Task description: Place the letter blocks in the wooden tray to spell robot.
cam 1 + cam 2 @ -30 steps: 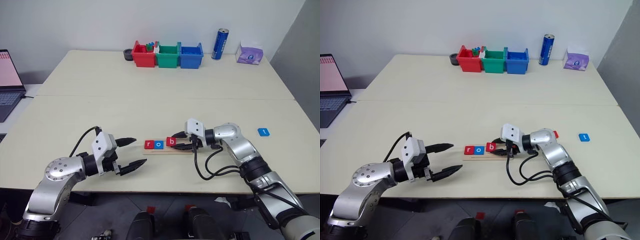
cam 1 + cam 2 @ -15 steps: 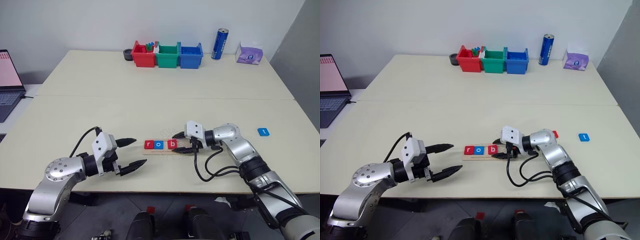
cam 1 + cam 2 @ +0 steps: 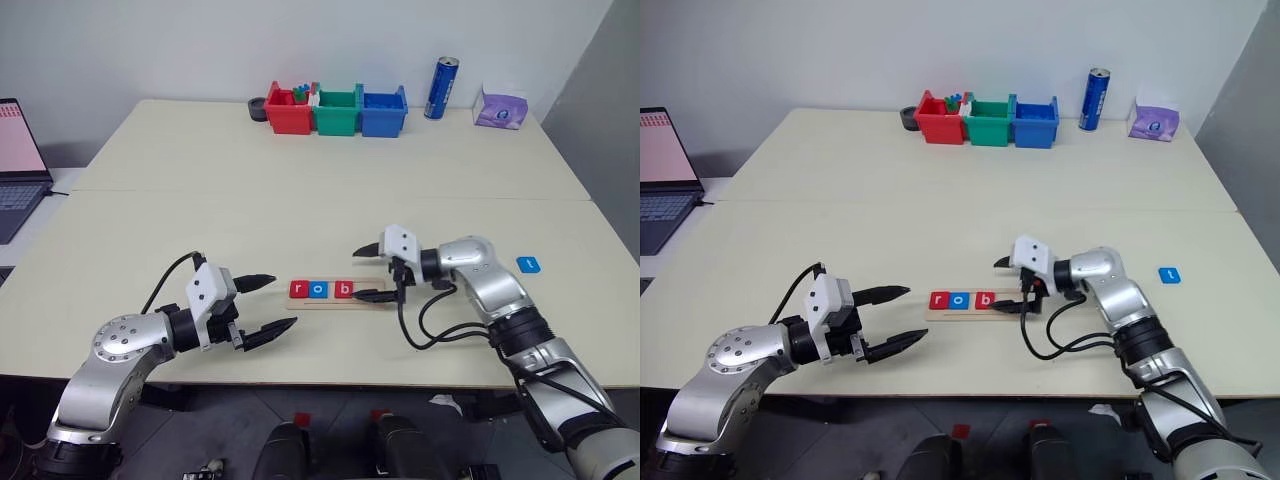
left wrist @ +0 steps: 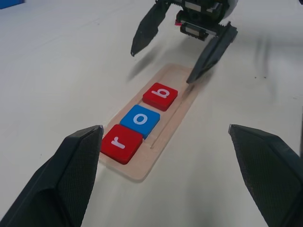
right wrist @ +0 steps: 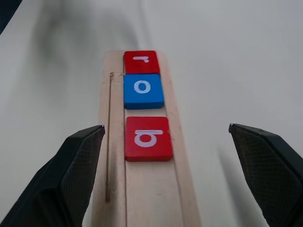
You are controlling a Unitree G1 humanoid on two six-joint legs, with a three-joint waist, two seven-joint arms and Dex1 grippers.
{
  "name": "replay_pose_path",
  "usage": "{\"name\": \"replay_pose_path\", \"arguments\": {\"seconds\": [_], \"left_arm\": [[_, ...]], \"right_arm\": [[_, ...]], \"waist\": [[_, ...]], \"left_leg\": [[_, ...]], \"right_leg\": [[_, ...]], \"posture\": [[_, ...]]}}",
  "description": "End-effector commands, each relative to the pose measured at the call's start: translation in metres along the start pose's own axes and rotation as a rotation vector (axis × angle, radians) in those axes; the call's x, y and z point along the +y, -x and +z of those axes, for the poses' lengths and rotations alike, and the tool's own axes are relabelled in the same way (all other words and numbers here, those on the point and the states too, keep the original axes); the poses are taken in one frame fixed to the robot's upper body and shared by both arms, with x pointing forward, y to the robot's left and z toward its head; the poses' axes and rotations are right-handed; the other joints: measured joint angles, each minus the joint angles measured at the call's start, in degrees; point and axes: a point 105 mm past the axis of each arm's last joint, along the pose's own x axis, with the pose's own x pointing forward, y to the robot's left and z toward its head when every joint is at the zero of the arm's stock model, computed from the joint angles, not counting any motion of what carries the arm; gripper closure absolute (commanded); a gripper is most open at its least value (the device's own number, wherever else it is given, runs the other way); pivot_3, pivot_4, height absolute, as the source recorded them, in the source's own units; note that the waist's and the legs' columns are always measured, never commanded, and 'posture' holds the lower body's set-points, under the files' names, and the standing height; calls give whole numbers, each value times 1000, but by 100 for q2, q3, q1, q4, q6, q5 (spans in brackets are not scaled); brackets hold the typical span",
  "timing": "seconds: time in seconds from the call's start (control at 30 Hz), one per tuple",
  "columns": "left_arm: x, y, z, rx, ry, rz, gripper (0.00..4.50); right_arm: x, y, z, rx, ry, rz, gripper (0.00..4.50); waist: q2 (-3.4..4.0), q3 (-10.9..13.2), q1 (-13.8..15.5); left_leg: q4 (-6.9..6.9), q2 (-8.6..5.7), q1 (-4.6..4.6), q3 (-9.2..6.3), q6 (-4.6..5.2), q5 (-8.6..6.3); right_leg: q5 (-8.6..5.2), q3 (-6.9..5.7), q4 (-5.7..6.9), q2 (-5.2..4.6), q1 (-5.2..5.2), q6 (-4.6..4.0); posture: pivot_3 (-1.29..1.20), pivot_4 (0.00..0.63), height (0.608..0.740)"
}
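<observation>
Looking down over both arms, I have the wooden tray (image 3: 338,293) lying crosswise on the counter (image 3: 300,210) between the two grippers, with three letter blocks seated in its groove: a red r (image 3: 298,289), a blue o (image 3: 318,289) and a red b (image 3: 343,289). They read in order from my left, with the r and o touching and the b just beside the o, which leaves the right-hand end of the tray bare for the last two letters.

My right gripper (image 3: 366,272) hangs just over that bare end with its fingers spread wide and nothing between them; the right wrist view shows the b lying free in the groove, so I judge that block placed and the gripper clear of it. It points in along the tray's length, which suits sliding tiles in from the open end.

My left gripper (image 3: 266,308) waits near the tray's left end, fingers apart and empty, low over the counter, probably parked there so it stays out of the way.

The blue t (image 3: 527,264) lies flat on the counter well off to my right, apart from everything. The second o is partly hidden: a sliver of red shows behind the right gripper in the left wrist view, but I cannot say it is that tile. Fetching it is my next job, then the t.
</observation>
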Motion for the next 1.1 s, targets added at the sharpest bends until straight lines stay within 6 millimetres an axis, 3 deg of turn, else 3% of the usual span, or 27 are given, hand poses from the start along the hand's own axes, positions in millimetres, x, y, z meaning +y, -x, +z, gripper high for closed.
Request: {"name": "replay_pose_path", "arguments": {"seconds": [0.03,0.23,0.3,0.47,0.53,0.67,0.83,1.1], "left_arm": [[-2,-8,17,-54,-37,-26,0],[-14,-42,38,-158,-17,-58,0],[-18,-57,43,-195,-6,-52,0],[-26,-86,48,-241,28,-62,0],[-28,-95,49,-246,30,-69,0],[-26,-107,51,-255,24,-74,0],[-25,-113,54,-259,13,-88,0],[-30,-120,48,-246,-15,-95,0]], "right_arm": [[-8,31,10,-12,21,-130,28],[-24,80,-4,46,-104,-515,28],[-27,99,-16,79,-176,-675,28],[-23,135,-46,164,-305,-976,28],[-22,141,-53,178,-339,-1045,28],[-26,142,-59,171,-398,-1122,28],[-32,129,-60,129,-477,-1144,28],[-22,116,-74,202,-541,-1182,28]], "waist": [[0,0,6],[0,0,9],[0,0,7],[0,0,-5],[1,0,-27],[1,0,-43],[1,0,-37],[2,0,-18]], "left_leg": [[0,-1,-2,1,0,0],[2,-7,-7,3,0,0],[3,-10,-10,2,-1,0],[3,-15,-14,-4,-1,0],[3,-17,-11,0,-1,0],[2,-11,-1,7,-1,0],[2,-12,-3,8,-1,0],[3,-14,-23,6,-1,0]], "right_leg": [[-1,0,-1,0,0,1],[-9,4,-2,-3,0,17],[-9,6,-2,-2,0,17],[-9,15,-1,2,-1,18],[-9,16,0,7,-1,18],[-9,15,3,20,-2,17],[-9,15,1,20,-2,17],[-9,13,-3,16,-13,18]], "posture": [[0,150,740],[0,150,740],[0,150,740],[0,150,740],[0,150,740],[0,150,740],[0,150,740],[0,150,740]]}}
